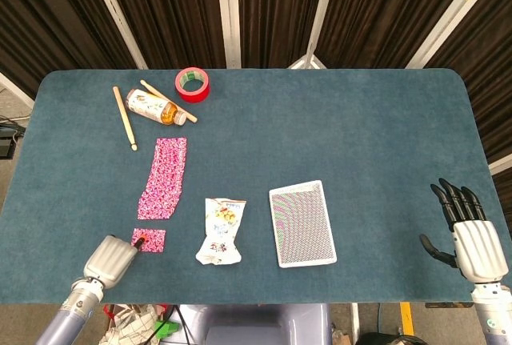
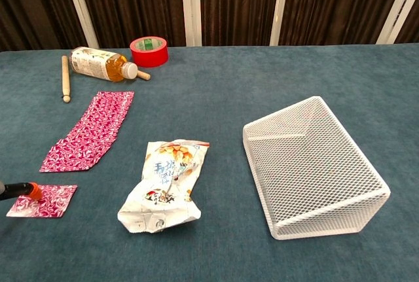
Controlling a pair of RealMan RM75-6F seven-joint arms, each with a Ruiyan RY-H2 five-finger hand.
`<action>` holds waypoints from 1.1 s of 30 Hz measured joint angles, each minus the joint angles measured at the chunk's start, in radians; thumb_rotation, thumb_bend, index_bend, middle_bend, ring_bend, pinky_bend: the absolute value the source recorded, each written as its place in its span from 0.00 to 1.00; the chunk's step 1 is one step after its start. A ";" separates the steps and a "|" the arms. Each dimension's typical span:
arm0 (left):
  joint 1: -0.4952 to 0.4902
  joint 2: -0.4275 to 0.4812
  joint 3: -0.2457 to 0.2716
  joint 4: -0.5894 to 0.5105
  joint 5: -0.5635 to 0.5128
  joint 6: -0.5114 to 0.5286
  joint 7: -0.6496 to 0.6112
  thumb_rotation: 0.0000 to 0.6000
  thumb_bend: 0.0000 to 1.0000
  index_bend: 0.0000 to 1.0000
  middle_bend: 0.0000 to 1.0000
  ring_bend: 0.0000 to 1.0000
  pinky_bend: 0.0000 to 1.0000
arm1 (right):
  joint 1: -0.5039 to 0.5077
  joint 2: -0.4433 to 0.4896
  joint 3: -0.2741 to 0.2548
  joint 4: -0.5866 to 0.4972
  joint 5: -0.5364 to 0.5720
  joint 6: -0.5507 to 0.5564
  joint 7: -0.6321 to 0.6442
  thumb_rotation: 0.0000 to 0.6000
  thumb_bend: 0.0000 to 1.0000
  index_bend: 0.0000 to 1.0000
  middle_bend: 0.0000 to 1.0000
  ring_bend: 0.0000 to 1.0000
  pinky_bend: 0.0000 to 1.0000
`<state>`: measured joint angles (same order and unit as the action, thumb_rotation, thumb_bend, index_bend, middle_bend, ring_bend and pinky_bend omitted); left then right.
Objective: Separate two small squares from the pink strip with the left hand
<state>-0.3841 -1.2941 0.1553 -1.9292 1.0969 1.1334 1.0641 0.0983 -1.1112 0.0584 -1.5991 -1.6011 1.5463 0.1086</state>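
A blue felt desk [image 1: 336, 121] stands before dark curtains. The left hand [image 1: 110, 254] lies at the near edge, one orange-tipped finger pressing a small pink piece [image 1: 149, 239]; its other fingers I cannot make out. Just beyond lies the pink strip [image 1: 166, 176], apart from the piece. The right hand [image 1: 468, 233] rests with fingers spread, holding nothing.

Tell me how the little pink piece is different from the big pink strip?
The little pink piece is short and nearly square; the pink strip is long and much bigger. The piece lies near the table's front edge with a fingertip of the left hand on it; the strip lies farther back, untouched, with a gap of table between them. Both lie flat and share the same pink-and-white pattern.
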 measured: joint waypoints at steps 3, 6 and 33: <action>0.005 0.012 0.008 -0.018 0.038 0.019 -0.010 1.00 0.80 0.19 0.86 0.70 0.51 | 0.001 -0.001 -0.001 0.000 -0.003 -0.002 -0.003 1.00 0.31 0.00 0.04 0.09 0.07; 0.009 0.026 0.008 -0.028 0.084 0.038 -0.049 1.00 0.80 0.19 0.86 0.70 0.51 | 0.001 -0.002 -0.002 -0.001 -0.005 -0.001 -0.006 1.00 0.31 0.00 0.04 0.09 0.07; -0.128 -0.030 -0.132 0.188 -0.061 -0.118 -0.230 1.00 0.80 0.17 0.86 0.71 0.51 | 0.003 -0.004 -0.001 0.000 -0.001 -0.006 -0.007 1.00 0.31 0.00 0.04 0.09 0.07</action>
<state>-0.5121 -1.3237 0.0229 -1.7407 1.0358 1.0157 0.8346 0.1013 -1.1155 0.0576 -1.5989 -1.6023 1.5403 0.1013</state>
